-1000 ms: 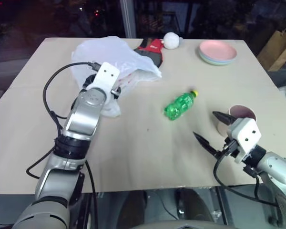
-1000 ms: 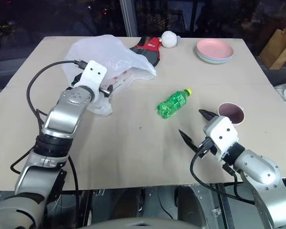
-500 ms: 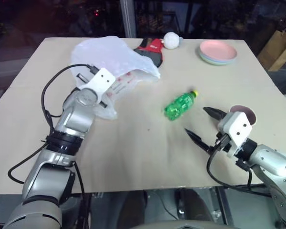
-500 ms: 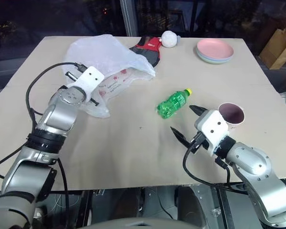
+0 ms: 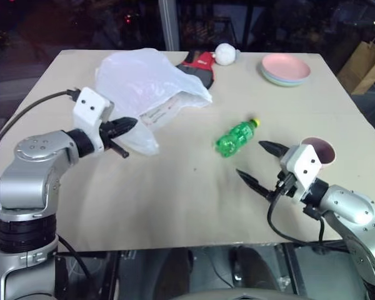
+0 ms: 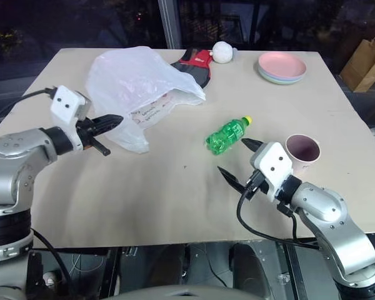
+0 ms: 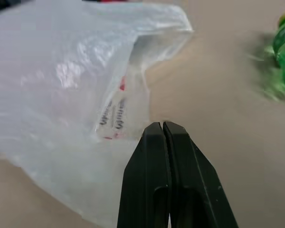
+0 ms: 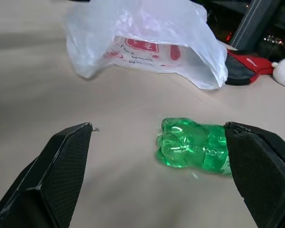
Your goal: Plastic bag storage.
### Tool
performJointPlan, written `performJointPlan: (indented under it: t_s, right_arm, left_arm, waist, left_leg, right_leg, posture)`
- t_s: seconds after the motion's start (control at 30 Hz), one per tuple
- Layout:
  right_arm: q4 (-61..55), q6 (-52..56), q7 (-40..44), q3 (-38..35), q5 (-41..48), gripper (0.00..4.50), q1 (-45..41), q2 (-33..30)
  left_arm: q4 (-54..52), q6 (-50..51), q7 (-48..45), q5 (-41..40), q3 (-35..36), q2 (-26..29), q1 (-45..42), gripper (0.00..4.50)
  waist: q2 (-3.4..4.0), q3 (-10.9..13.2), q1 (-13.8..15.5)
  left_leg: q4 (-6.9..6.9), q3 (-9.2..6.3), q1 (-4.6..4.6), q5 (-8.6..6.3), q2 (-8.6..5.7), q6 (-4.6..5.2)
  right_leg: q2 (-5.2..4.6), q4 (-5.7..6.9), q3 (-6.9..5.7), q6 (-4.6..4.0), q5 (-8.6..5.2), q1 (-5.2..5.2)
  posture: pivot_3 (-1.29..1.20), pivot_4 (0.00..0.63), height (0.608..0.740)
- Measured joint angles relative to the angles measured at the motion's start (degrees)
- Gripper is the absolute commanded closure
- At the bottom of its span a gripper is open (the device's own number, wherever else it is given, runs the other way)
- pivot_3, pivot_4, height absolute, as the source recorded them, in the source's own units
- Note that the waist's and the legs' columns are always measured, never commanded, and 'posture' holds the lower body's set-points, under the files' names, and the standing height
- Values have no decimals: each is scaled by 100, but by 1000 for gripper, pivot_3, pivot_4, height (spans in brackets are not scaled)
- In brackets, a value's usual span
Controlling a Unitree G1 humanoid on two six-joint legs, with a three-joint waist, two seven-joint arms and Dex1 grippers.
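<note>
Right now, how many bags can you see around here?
2. The plastic bag lies crumpled on the table's far left part, by the left gripper. A brown paper bag stands off the table's far right. Others may be hidden.

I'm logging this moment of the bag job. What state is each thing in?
plastic bag: lying crumpled, mouth open
left claw: shut, empty, beside the bag
right claw: open, empty
green bottle: on its side, capped
cup: upright
bowls: stacked
</note>
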Motion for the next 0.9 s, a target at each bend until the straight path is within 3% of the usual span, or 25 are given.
performJointPlan:
  t_s: [0.03, 0.17, 0.27, 0.47, 0.83, 0.9]
  right_arm:
    - [20, -3, 3, 13, 0, 0, -20, 12]
    - [112, -16, 6, 102, -12, 0, -140, 44]
    - [115, -37, -5, 156, -29, 0, -196, 56]
    - [124, -51, -47, 167, -85, 0, -206, 62]
    - [87, -77, -209, 268, -245, 0, -234, 240]
    - [9, -78, -248, 260, -242, 0, -215, 262]
  left_arm:
    - [25, -52, 159, 162, -93, 5, -76, 3744]
    - [260, -93, 1069, 1281, -1282, -137, -1020, 1991]
    - [1068, 152, 1609, 2140, -2257, -366, -1683, 1991]
    - [2890, -115, 1954, 2938, -3255, -1021, -2321, 1991]
    - [6076, -1794, 2444, 3576, -3654, -1840, -3451, 1991]
    - [6556, -2064, 2539, 3651, -3654, -1893, -3502, 2523]
  waist:
    - [0, 0, -4]
    - [-1, 0, 52]
    - [0, -1, 6]
    - [0, 0, -18]
    - [0, 1, -25]
    - [0, 1, -24]
  left_leg:
    - [0, 1, 0, 0, 0, 0]
    - [-1, -4, -5, 0, -5, 0]
    - [-4, 1, -4, 0, -6, 0]
    - [-12, -5, -16, 0, -2, 0]
    - [-12, 0, -17, -1, -2, 0]
    - [-12, 0, -17, -1, -2, 0]
  right_leg:
    - [0, 0, 1, 0, 0, 0]
    - [1, 0, -1, 7, 23, 0]
    - [3, 0, 3, 9, 23, -2]
    - [12, 3, 3, 2, 25, -17]
    - [12, 0, 6, 3, 25, -18]
    - [12, 0, 6, 3, 26, -18]
  posture:
    - [0, 150, 740]
    - [0, 150, 740]
    - [0, 150, 740]
    - [0, 150, 740]
    - [0, 150, 740]
    - [0, 150, 740]
